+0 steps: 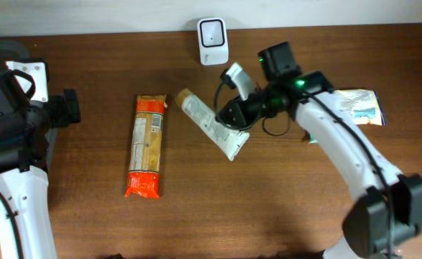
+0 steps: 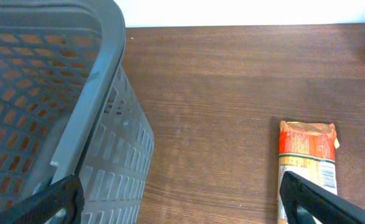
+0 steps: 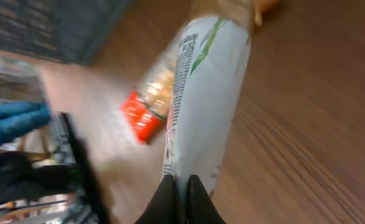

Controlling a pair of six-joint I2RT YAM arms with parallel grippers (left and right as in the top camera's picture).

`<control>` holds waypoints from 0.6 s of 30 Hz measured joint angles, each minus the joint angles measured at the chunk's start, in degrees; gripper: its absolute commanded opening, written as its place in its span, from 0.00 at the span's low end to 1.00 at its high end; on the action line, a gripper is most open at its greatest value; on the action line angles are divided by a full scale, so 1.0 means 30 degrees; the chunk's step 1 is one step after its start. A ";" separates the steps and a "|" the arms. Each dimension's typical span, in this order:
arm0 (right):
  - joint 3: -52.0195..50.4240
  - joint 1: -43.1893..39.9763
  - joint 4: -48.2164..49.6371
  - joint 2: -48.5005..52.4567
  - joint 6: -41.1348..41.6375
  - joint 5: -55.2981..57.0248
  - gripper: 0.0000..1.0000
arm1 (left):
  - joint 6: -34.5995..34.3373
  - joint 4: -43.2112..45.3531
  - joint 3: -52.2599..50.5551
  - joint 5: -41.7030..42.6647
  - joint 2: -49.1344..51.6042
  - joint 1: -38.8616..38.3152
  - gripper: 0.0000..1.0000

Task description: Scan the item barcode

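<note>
Right gripper [image 3: 181, 188] tight on white tube [image 3: 210, 93], pinch plain from wrist; left gripper [image 2: 181, 178] wide.

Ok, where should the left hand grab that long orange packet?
Take the orange packet across its middle, from straight above, closing on its two long edges. It lies flat, long and narrow, so the short span suits the grip, and the open left hand looks like the nearer one.
</note>
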 measured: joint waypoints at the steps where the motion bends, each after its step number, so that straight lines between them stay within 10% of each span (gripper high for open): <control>1: -0.0007 0.0437 0.0131 0.0984 0.0131 0.0947 0.04 | 0.0000 -0.0007 0.0000 0.0000 0.0000 0.0000 0.99; 7: -0.0131 0.1668 0.1020 0.4677 0.0845 0.4707 0.04 | 0.0000 -0.0007 0.0000 0.0000 0.0000 0.0000 0.99; 14: 0.1209 0.1246 -0.1362 0.5872 -0.0022 0.6768 0.93 | -0.0007 0.0007 0.0000 0.0000 0.0000 0.0000 0.99; 18: 0.3177 -0.1020 -0.2317 0.5894 -0.3555 0.6229 0.99 | 0.0000 -0.0007 0.0000 0.0000 0.0000 0.0000 0.99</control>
